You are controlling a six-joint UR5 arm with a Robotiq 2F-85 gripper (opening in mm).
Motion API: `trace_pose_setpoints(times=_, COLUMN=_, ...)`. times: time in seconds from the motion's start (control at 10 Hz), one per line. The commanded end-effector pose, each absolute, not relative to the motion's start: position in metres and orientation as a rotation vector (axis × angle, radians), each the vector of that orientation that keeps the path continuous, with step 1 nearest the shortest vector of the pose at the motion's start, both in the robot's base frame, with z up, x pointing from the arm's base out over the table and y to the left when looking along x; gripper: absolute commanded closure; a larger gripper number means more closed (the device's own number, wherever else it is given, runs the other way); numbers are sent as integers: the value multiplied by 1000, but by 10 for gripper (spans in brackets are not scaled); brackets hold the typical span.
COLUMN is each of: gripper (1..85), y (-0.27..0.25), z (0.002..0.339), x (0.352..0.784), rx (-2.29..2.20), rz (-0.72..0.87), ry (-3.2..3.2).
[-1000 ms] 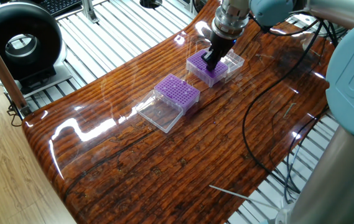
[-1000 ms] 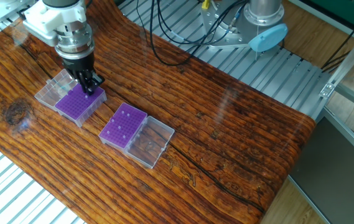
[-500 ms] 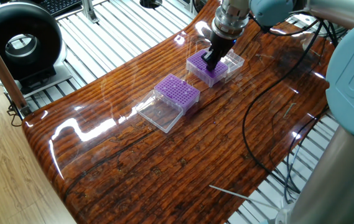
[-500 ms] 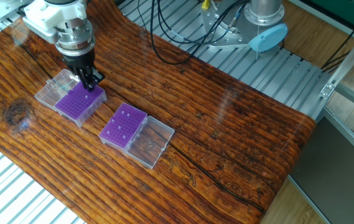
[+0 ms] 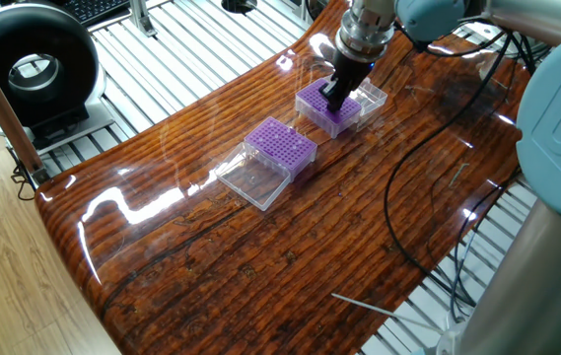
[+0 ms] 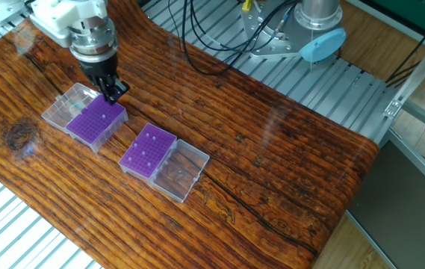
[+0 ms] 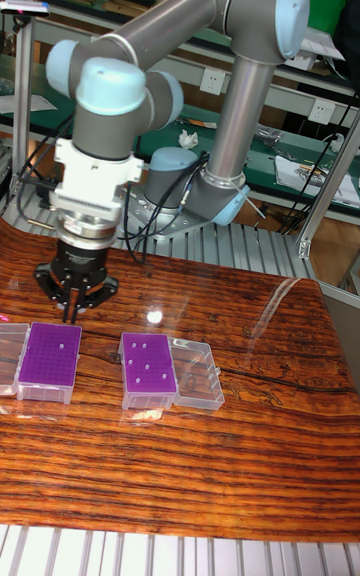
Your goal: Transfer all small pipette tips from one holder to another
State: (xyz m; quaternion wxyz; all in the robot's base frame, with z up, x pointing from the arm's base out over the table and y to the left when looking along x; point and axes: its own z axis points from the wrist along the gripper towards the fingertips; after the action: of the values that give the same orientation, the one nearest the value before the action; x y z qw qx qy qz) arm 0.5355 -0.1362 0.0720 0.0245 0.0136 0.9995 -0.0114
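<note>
Hovering right above the far rack point(image 6: 96, 119) near the counter's point(image 6: 272, 149) corner, our tool point(image 6: 112, 93) looks pinched together; can't tell if it's holding anything. Small pipette tips point(image 6: 146, 152) sit upright in the near rack point(image 6: 149, 153), sideways along the counter.

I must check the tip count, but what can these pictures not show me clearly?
- Tip between the gripper fingers: too small in every view.
- Holes of the far rack under the gripper: hidden by it in one fixed view.
- Pale dots on the near rack: too small to count surely.
</note>
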Motion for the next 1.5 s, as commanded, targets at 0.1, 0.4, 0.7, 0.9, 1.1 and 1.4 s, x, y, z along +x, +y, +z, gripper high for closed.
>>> trace_pose_setpoints(times=0.1, gripper=690, y=-92, z=77, x=539, rx=135, rz=-16, ry=3083)
trace_pose_setpoints(times=0.4, gripper=693, y=-63, z=69, x=546, rx=137, rz=17, ry=3056)
trace_pose_setpoints(times=0.7, gripper=713, y=-49, z=70, x=548, rx=155, rz=11, ry=3051)
trace_pose_setpoints(times=0.9, gripper=707, y=-44, z=71, x=549, rx=157, rz=25, ry=3044)
trace_pose_setpoints(times=1.1, gripper=703, y=-36, z=70, x=551, rx=180, rz=39, ry=3026)
trace_pose_setpoints(times=1.4, gripper=700, y=-33, z=68, x=553, rx=178, rz=49, ry=3017)
